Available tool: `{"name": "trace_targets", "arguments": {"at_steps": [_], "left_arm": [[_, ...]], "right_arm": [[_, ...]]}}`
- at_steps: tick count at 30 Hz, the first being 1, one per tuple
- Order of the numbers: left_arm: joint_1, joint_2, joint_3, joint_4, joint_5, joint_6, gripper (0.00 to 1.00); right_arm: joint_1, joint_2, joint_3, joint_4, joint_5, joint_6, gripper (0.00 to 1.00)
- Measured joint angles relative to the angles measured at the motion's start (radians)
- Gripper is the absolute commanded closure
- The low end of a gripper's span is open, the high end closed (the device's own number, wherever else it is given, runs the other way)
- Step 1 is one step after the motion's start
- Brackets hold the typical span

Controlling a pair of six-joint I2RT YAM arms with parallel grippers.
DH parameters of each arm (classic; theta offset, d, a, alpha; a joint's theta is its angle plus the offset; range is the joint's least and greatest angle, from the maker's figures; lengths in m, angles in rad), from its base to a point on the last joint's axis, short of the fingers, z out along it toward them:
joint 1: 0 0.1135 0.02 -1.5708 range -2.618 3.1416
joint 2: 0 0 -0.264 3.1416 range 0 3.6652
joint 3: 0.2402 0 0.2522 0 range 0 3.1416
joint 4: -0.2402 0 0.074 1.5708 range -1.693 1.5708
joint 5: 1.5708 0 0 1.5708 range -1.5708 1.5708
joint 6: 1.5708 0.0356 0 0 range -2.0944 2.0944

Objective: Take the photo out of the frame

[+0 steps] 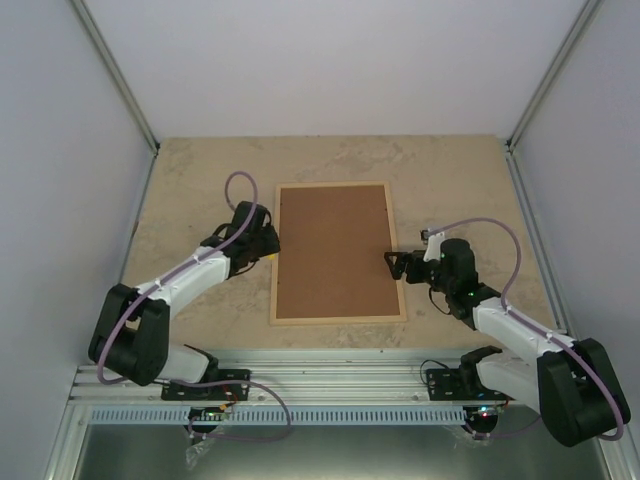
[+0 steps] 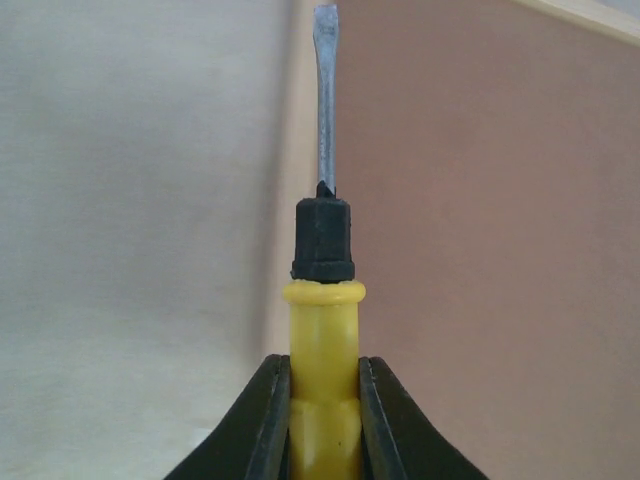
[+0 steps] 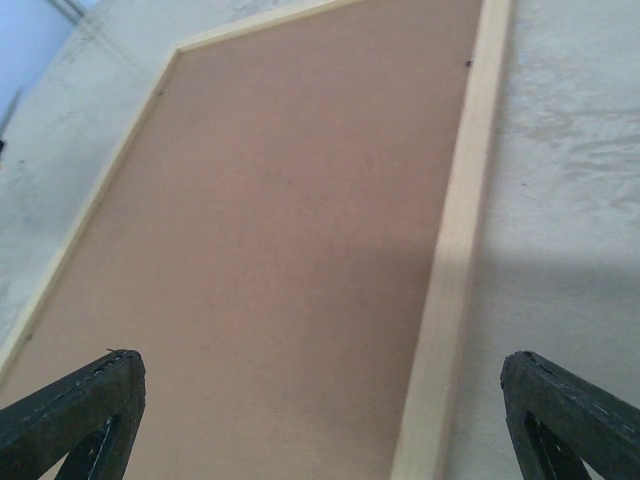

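Note:
The frame [image 1: 338,320] of pale wood lies face down in the middle of the table, with a brown backing board [image 1: 333,250] filling it. The photo is hidden under that board. My left gripper [image 1: 266,243] is at the frame's left edge, shut on the yellow handle of a flat-blade screwdriver [image 2: 325,330]. The blade [image 2: 326,100] points along the left moulding [image 2: 290,150]. My right gripper [image 1: 392,264] stands open at the frame's right edge. Its fingertips [image 3: 100,390] straddle the right moulding [image 3: 460,230] and part of the backing board [image 3: 280,230].
The frame rests on a beige marble-patterned table [image 1: 190,190]. White walls with metal posts close it in on the left, back and right. An aluminium rail [image 1: 330,385] carrying both arm bases runs along the near edge.

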Motion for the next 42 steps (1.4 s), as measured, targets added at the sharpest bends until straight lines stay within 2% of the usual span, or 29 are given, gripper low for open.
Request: {"name": "trace_targets", "arguments": {"at_steps": [12, 18, 24, 32, 39, 42], "left_arm": [[-0.204, -0.021, 0.058, 0.055, 0.178, 0.151, 1.00], [-0.304, 0.012, 0.116, 0.066, 0.189, 0.232, 1.00], [-0.406, 0.060, 0.145, 0.066, 0.169, 0.305, 1.00], [-0.470, 0.067, 0.153, 0.078, 0.173, 0.375, 1.00], [-0.489, 0.093, 0.167, 0.107, 0.179, 0.413, 1.00], [-0.489, 0.095, 0.167, 0.122, 0.183, 0.422, 1.00]], "right_arm": [[0.000, 0.010, 0.014, 0.032, -0.215, 0.043, 0.03], [0.000, 0.020, 0.047, 0.082, -0.317, 0.106, 0.05], [0.000, 0.101, 0.095, 0.170, -0.406, 0.185, 0.09], [0.002, 0.235, 0.122, 0.316, -0.483, 0.319, 0.15], [0.019, 0.329, 0.152, 0.417, -0.522, 0.393, 0.30], [0.027, 0.357, 0.155, 0.456, -0.541, 0.417, 0.39]]}}
